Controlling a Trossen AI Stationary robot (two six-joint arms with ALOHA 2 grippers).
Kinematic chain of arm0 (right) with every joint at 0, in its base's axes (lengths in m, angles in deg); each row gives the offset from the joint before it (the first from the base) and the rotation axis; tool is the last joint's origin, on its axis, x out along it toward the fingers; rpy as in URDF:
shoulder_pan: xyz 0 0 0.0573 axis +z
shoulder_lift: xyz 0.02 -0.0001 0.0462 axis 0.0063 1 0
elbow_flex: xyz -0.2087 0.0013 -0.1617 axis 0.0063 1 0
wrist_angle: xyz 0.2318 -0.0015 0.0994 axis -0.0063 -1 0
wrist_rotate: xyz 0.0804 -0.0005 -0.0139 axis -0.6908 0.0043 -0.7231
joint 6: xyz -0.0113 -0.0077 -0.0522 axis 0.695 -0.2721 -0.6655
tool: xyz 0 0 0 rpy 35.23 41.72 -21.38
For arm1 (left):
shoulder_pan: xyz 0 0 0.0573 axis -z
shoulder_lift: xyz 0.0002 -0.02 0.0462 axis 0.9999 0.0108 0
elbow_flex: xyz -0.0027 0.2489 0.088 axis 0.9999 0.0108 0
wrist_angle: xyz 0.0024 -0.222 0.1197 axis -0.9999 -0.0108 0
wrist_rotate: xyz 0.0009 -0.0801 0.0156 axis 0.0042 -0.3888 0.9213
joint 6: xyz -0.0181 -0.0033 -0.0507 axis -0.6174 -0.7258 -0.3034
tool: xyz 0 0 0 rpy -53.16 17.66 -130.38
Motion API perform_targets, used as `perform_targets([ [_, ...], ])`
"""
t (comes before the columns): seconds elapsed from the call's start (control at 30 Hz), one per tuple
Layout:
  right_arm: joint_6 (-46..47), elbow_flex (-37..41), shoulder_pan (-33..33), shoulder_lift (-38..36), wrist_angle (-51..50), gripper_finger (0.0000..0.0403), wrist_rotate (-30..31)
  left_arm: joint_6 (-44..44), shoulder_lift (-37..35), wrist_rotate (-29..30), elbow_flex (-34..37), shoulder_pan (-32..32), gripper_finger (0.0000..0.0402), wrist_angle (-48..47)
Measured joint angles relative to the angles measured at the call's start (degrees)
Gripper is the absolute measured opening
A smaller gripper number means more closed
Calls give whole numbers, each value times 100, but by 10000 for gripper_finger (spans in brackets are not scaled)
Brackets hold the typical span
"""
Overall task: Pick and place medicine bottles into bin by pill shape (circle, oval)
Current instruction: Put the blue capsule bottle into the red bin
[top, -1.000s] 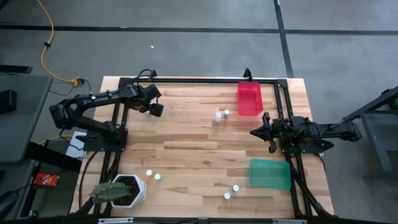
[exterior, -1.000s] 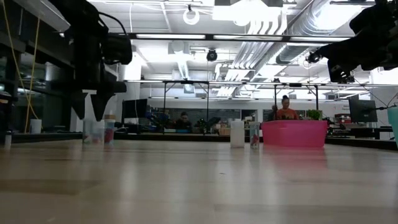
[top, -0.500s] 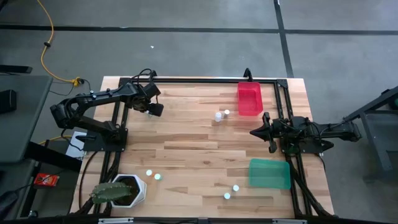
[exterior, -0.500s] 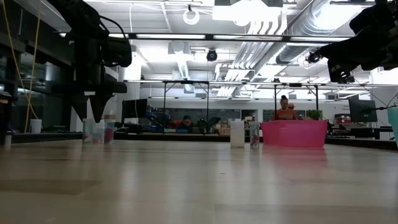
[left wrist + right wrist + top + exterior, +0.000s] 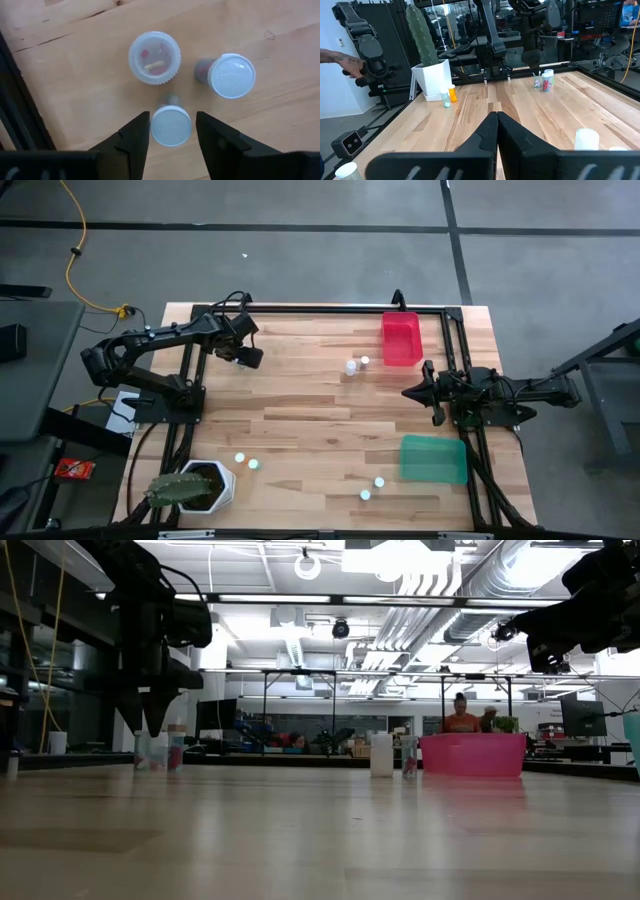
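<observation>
My left gripper (image 5: 170, 131) straddles white-capped bottle (image 5: 170, 126) near table's (image 5: 300, 420) far-left corner, fingers parted, contact unclear; high view hides bottle. Right gripper (image 5: 496, 131) clenched, empty.

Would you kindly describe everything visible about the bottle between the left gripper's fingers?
The bottle stands upright on the wooden table, seen cap-first: a round, white, ribbed plastic cap hiding most of its body. It sits between the left gripper fingers, which flank it closely; whether they touch it is unclear. Two more capped bottles stand just beyond, apart from it.
</observation>
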Motion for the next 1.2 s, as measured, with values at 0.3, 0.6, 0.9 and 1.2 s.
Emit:
perform_targets([
  [0.3,1,-1,0,0,-1,0,0,46,0,-2,0,0,152,-1],
  [0.6,1,0,-1,0,0,0,-2,48,0,0,0,0,152,-3],
  [0.9,1,0,-1,0,0,0,-2,88,0,3,0,0,152,-1],
  [1.2,1,0,1,0,0,0,-1,157,0,7,0,0,152,-1],
])
